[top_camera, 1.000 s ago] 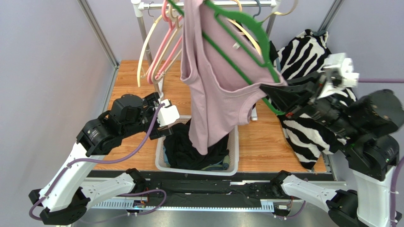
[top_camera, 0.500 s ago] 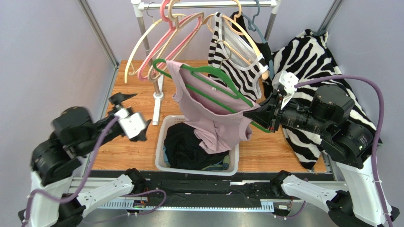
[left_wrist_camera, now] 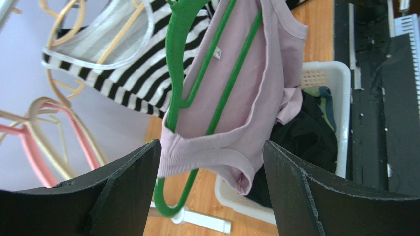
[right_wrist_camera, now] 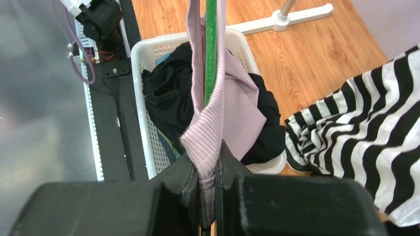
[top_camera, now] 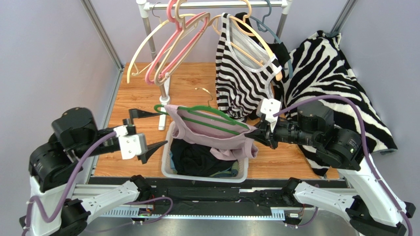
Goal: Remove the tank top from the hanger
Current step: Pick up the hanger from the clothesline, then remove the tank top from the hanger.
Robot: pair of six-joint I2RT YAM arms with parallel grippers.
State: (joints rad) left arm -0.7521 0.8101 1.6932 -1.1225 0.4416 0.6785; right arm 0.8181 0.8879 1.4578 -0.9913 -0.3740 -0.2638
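A pink tank top (top_camera: pixel 217 135) hangs on a green hanger (top_camera: pixel 207 110), held low and nearly level over the white basket (top_camera: pixel 242 152). My right gripper (top_camera: pixel 257 132) is shut on the right end of the hanger together with the tank top's ribbed strap; the right wrist view shows the strap (right_wrist_camera: pixel 207 132) and the hanger (right_wrist_camera: pixel 211 49) pinched between the jaws of that gripper (right_wrist_camera: pixel 209 169). My left gripper (top_camera: pixel 164 128) is open at the hanger's left end. In the left wrist view its jaws (left_wrist_camera: pixel 212 145) stand on either side of the tank top's edge (left_wrist_camera: pixel 246 98) without touching, and the hanger (left_wrist_camera: pixel 180 59) runs inside the top.
The basket (left_wrist_camera: pixel 340 98) holds dark clothes. A clothes rack behind carries a black-and-white striped top (top_camera: pixel 241 73) and several empty pink and cream hangers (top_camera: pixel 167 49). Its post (top_camera: pixel 165 93) stands just left of the basket. A zebra-print cloth (top_camera: pixel 330 73) lies at the right.
My right gripper has brought the hanger and tank top down from the rail to just above the basket. My left arm swung back, then turned its open jaws toward the top's left end.
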